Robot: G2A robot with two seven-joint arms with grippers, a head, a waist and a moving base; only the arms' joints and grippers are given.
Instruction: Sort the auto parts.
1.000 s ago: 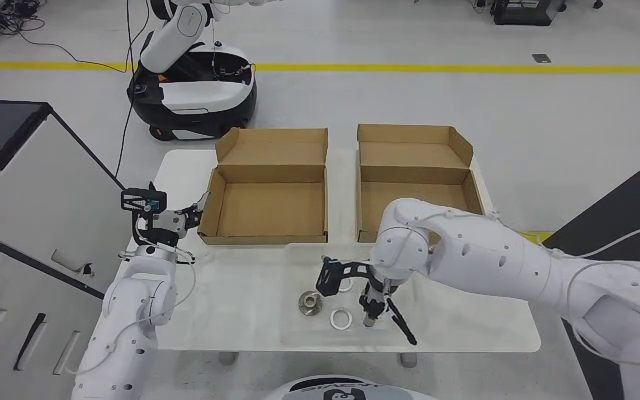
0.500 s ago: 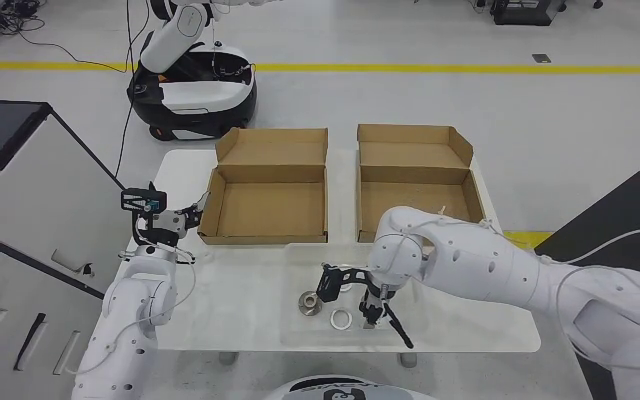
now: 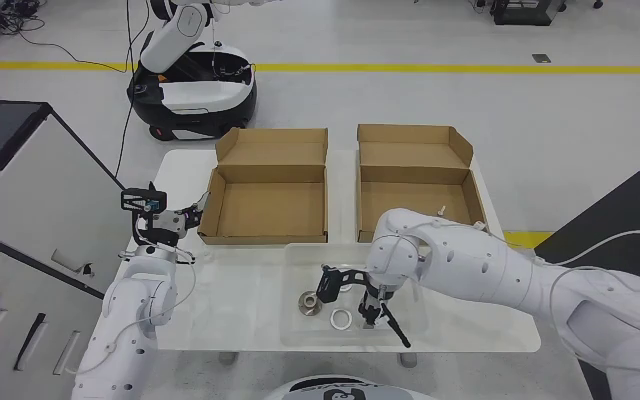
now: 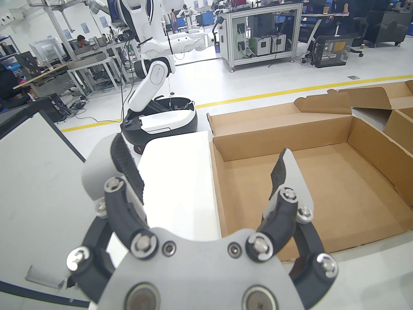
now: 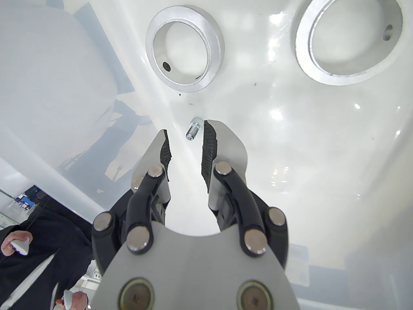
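Top view: the right gripper point(image 3: 372, 312) hangs inside the tray point(image 3: 293, 252), and the left gripper point(image 3: 190, 217) sits well outside it.

Left wrist view: its jaws gape, empty.

Right wrist view: on the tray floor, the bolt point(image 5: 193, 128) lies between the parted, unclenched fingertips, its shank along the gap.

The table point(image 3: 235, 300) bears 1 cardboard box point(image 3: 266, 210), a 2nd box point(image 3: 415, 205) and 1 tray point(image 3: 305, 270).
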